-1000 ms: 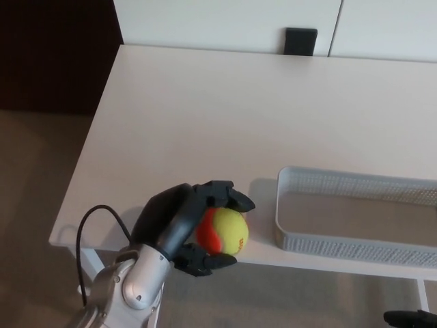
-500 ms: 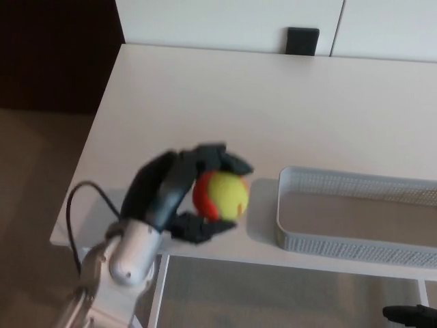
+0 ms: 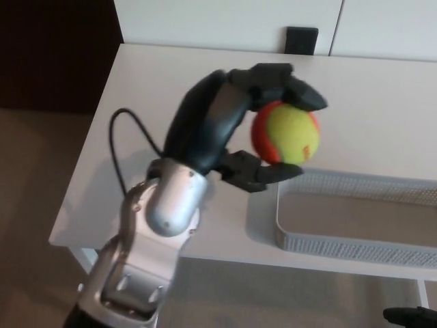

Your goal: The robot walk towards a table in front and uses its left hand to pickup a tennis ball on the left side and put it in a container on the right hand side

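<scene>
Carrying the ball toward the container, head view. The robot's black left hand (image 3: pixel 225 123) is clenched on the yellow-green and orange tennis ball (image 3: pixel 290 133), with the upper fingers (image 3: pixel 287 78) hooked over the ball's top and a lower digit pressed beneath it. One second earlier, hand and ball sat low at the near edge of the white desk (image 3: pixel 171 82). The ball has since been raised well clear of the surface and moved to the right. It now appears beside the left end of the white perforated plastic container (image 3: pixel 341 244), near its far-left corner and not yet over the middle of its floor. The lift can therefore be judged complete and the transfer well advanced, leaving a further shift to the right and a release. The ball protrudes from the hand's right side, toward the container. The right hand (image 3: pixel 410 318) shows only as a dark sliver at the lower right edge, so whether it is closed cannot be told.
</scene>
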You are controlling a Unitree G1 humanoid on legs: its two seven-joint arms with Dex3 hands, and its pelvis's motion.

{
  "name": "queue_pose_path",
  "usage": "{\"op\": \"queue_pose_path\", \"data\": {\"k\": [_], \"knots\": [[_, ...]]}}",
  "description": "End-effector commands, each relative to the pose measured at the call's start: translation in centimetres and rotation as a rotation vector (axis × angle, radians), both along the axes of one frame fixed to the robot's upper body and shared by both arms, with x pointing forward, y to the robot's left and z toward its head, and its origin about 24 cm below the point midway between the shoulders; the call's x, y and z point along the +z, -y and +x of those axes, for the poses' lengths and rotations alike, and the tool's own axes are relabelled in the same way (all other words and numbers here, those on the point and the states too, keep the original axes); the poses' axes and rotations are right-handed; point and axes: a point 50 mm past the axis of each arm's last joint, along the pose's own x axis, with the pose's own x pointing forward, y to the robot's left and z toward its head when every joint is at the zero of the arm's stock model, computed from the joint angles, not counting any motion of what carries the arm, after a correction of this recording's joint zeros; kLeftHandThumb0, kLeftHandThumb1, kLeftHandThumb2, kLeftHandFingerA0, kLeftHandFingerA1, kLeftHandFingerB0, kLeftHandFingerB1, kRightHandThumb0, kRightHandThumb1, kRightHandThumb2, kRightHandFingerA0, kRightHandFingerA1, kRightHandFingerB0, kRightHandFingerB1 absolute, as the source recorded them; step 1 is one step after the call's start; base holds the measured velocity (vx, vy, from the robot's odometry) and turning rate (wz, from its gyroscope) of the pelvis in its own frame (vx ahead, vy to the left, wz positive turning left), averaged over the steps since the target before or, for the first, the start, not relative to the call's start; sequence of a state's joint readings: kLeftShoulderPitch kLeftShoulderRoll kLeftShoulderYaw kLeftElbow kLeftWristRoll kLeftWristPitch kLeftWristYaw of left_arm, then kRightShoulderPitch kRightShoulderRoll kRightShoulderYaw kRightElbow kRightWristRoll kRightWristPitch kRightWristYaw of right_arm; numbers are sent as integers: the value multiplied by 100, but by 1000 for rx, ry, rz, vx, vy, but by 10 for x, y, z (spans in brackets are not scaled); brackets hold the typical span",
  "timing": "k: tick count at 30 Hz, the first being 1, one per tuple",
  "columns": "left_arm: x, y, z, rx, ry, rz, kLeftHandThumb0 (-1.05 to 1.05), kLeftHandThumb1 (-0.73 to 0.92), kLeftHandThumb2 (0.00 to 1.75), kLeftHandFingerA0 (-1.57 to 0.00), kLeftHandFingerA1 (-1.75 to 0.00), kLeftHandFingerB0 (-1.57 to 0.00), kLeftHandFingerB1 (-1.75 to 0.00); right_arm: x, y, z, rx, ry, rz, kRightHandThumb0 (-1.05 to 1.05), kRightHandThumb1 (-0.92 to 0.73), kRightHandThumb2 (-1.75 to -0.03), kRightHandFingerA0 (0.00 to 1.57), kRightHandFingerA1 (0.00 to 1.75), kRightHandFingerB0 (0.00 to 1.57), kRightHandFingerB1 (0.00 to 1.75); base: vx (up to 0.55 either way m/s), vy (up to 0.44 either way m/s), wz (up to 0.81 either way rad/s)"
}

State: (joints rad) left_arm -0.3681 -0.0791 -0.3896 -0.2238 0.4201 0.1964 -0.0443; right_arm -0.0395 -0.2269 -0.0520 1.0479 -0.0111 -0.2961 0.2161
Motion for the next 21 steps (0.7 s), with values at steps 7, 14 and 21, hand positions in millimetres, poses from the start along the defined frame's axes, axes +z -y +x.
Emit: {"op": "queue_pose_path", "data": {"k": [7, 14, 21], "knots": [[-8, 53, -1, -69, -95, 39, -4, 37, 85, -147, -88, -116, -72, 2, 3, 3, 0, -1, -23, -41, -46, -74, 72, 61, 51, 53, 0, 0, 0], [-10, 62, 2, -63, -113, 43, -4, 40, 80, -149, -89, -115, -71, 4, 2, 5, 3, 9, -7, -42, -45, -74, 73, 62, 50, 53, 0, 0, 0], [-15, 61, 4, -68, -207, 180, -71, 38, 53, -8, -37, -14, -26, 4, 2, 6, 12, 9, -13, -41, -46, -74, 72, 61, 50, 53, 0, 0, 0]]}}
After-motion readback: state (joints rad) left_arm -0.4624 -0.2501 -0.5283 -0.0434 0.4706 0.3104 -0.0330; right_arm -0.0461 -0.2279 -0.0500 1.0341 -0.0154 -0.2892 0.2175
